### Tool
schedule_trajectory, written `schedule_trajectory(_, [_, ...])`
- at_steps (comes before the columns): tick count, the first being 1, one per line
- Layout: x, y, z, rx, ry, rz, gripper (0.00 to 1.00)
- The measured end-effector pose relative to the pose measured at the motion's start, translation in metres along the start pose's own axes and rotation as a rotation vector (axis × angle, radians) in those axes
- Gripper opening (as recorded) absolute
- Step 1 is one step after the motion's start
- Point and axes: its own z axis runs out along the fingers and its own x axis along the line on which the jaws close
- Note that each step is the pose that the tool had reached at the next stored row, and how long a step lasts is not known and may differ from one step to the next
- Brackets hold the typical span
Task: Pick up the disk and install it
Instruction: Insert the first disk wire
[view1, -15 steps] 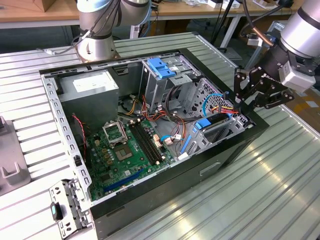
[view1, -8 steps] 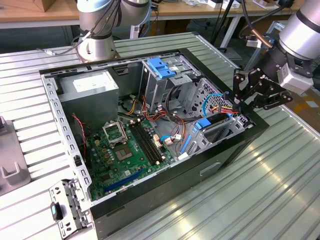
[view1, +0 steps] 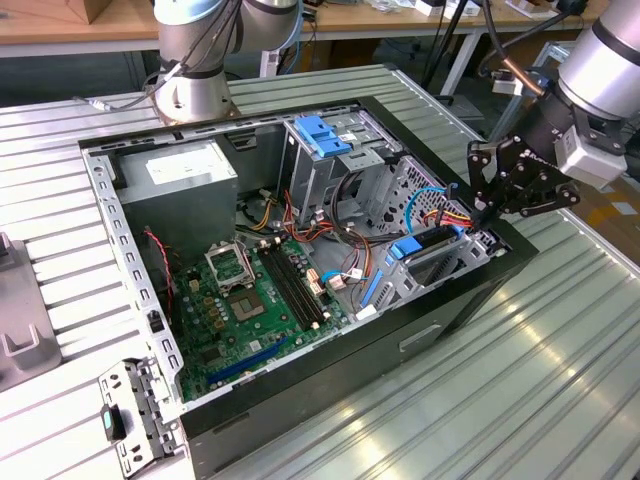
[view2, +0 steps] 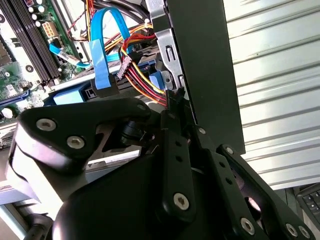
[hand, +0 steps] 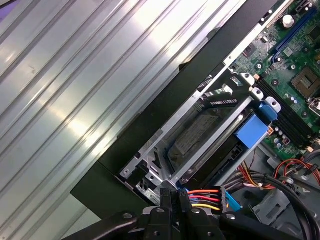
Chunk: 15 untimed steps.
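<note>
The disk (hand: 197, 136), grey metal in a light-blue carrier, lies inside the drive cage at the corner of the open computer case (view1: 330, 375) on the exterior view's right. It also shows in the exterior view as the disk (view1: 437, 241). My gripper (view1: 483, 212) hangs just over the cage's outer end. Its black fingers are drawn together on a black connector (hand: 183, 201) that carries red, yellow and black wires, right at the disk's end. In the second wrist view the gripper (view2: 175, 95) meets that same wire bundle (view2: 142, 75) at the case wall.
A light-blue looped cable (view2: 100, 45) arches over the cage. A bright-blue latch (view1: 322, 135) tops the upper drive bay. The motherboard (view1: 250, 300) and power supply (view1: 180, 170) fill the case. Another arm's base (view1: 195, 90) stands behind it. A loose metal bracket (view1: 140, 415) lies on the ribbed table (view1: 540, 370).
</note>
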Motion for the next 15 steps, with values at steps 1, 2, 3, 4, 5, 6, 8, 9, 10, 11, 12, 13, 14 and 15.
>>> schedule_trajectory(1, [0.0000,0.0000,0.0000,0.0000,0.0001,0.000,0.17])
schedule_trajectory(2, [0.0000,0.0000,0.0000,0.0000,0.0000,0.000,0.17])
schedule_trajectory(3, [0.0000,0.0000,0.0001,0.0000,0.0001,0.000,0.17])
schedule_trajectory(4, [0.0000,0.0000,0.0001,-0.0001,0.0001,0.000,0.17])
schedule_trajectory(5, [0.0000,0.0000,0.0001,0.0000,0.0000,0.000,0.17])
schedule_trajectory(6, [-0.0003,0.0004,0.0002,0.0002,-0.0001,0.000,0.17])
schedule_trajectory(8, [-0.0056,0.0063,0.0003,0.0004,-0.0003,0.001,0.17])
schedule_trajectory(9, [-0.0075,0.0083,0.0003,0.0008,-0.0007,0.001,0.17])
schedule_trajectory(10, [-0.0089,0.0099,0.0004,0.0013,-0.0012,0.001,0.17])
schedule_trajectory(11, [-0.0112,0.0124,0.0003,0.0021,-0.0019,0.002,0.17])
schedule_trajectory(12, [-0.0126,0.0138,0.0003,0.0025,-0.0021,0.003,0.17])
schedule_trajectory(13, [-0.0154,0.0161,0.0005,0.0035,-0.0026,0.005,0.17])
schedule_trajectory(14, [-0.0184,0.0184,0.0005,0.0044,-0.0029,0.006,0.17])
schedule_trajectory(15, [-0.0214,0.0210,0.0006,0.0055,-0.0035,0.007,0.17])
